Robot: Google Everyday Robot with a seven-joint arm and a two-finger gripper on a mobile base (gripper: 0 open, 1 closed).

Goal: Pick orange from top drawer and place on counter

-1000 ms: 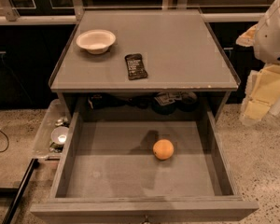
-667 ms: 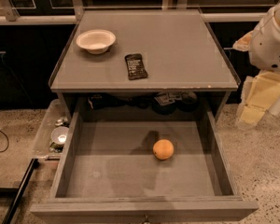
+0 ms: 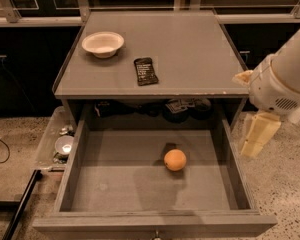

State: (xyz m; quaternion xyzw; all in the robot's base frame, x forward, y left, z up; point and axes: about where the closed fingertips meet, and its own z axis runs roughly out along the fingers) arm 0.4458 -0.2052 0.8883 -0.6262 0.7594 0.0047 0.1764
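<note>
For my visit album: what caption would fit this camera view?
The orange lies in the open top drawer; the gripper hangs outside the drawer's right wall, beside the counter.

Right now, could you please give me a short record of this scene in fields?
orange: on the top drawer floor, right of centre
top drawer: pulled open
counter: holds white bowl and dark packet
tool: right of the drawer, outside it, apart from the orange
clear bin: left of the drawer, small items inside
</note>
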